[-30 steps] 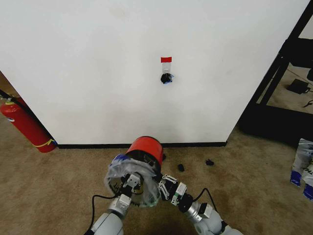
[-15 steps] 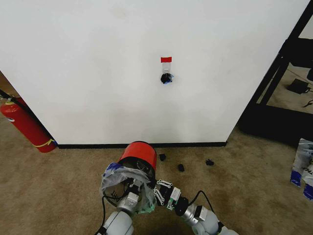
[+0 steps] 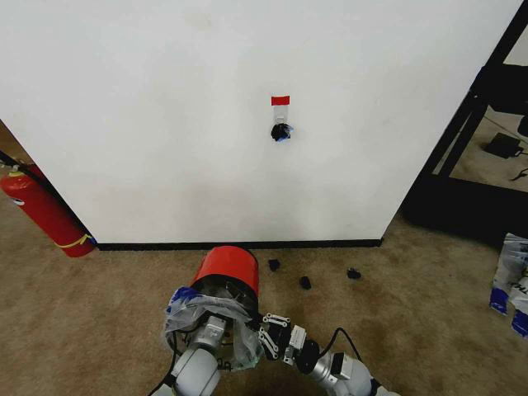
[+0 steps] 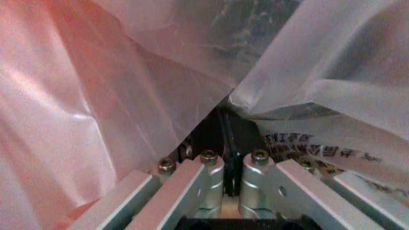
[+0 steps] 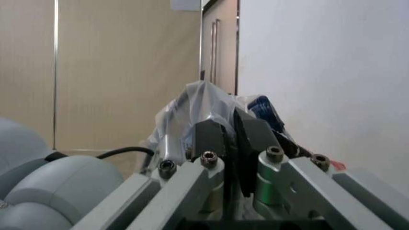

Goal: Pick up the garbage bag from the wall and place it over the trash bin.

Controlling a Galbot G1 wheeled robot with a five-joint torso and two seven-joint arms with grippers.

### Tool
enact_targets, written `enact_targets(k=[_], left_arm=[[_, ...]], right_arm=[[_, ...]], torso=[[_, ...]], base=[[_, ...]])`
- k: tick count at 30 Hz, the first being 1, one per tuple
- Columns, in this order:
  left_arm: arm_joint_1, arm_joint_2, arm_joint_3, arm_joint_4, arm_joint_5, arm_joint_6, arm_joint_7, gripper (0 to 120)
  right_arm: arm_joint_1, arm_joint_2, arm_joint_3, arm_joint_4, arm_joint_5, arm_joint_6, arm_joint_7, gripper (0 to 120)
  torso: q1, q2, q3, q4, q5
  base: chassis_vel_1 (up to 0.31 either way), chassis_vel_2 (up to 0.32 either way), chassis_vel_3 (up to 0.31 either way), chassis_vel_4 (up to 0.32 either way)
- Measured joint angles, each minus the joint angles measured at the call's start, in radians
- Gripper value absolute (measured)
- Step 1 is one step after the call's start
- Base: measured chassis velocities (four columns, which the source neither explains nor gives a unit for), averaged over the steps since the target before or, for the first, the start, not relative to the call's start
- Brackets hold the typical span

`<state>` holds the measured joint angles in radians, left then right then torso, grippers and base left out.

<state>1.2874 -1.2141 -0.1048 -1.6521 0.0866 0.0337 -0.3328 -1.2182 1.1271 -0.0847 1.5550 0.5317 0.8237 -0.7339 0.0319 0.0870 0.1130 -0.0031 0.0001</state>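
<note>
Nearest the robot, at the bottom of the head view, both grippers are seen low over the carpet [image 3: 99, 330], pressed against the garbage bag [image 3: 191, 307]. The left gripper [image 3: 213, 328] is buried in the bag's folds; in the left wrist view its fingers [image 4: 217, 165] are brought together, with thin plastic bunched right at their tips, so the film appears to be pinched between them. The right gripper [image 3: 266, 337] sits just beside it, at the bag's right edge; in the right wrist view its fingers [image 5: 238, 143] are closed narrow on a fold of the bag [image 5: 198, 108]. The bag is draped loosely over the open mouth of the trash bin [image 3: 224, 272], which is tilted toward the robot so that its red base faces up and away. A blue patch of the bag shows at its left edge. Just right of the bin, small black scraps [image 3: 305, 282] lie on the carpet near the black baseboard [image 3: 247, 244]. Behind them the wall [image 3: 165, 124] rises, with a red tape strip [image 3: 280, 101] above a black hook [image 3: 280, 131]. A fire extinguisher [image 3: 43, 211] leans at the far left, and white-and-blue packages [image 3: 511, 280] are seen at the far right.
</note>
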Motion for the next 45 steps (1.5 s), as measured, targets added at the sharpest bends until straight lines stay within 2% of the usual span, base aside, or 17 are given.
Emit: enact_targets(k=[15,22,33,45], left_arm=[[0.051,0.004,0.056,-0.068,0.008,-0.009,0.052,0],[0.044,-0.012,0.073,-0.059,0.015,-0.014,0.061,0],[-0.003,-0.034,0.082,-0.010,0.001,-0.021,0.064,0],[-0.030,-0.018,0.054,0.046,-0.002,-0.024,0.035,0]], right_arm=[[0.033,0.020,0.010,-0.030,0.008,-0.001,0.036,1],[0.044,0.032,0.013,-0.047,0.005,-0.001,0.053,1],[0.035,0.040,-0.002,-0.076,0.003,-0.001,-0.035,1],[0.022,0.015,0.013,-0.046,0.029,-0.001,-0.061,1]], torso=[[0.000,0.000,0.000,0.0000,0.0000],[0.000,0.000,0.000,0.0000,0.0000],[0.000,0.000,0.000,0.0000,-0.0002],[0.000,0.000,0.000,0.0000,-0.0001]], base=[[0.000,0.000,0.000,0.000],[0.000,0.000,0.000,0.000],[0.000,0.000,0.000,0.000],[0.000,0.000,0.000,0.000]])
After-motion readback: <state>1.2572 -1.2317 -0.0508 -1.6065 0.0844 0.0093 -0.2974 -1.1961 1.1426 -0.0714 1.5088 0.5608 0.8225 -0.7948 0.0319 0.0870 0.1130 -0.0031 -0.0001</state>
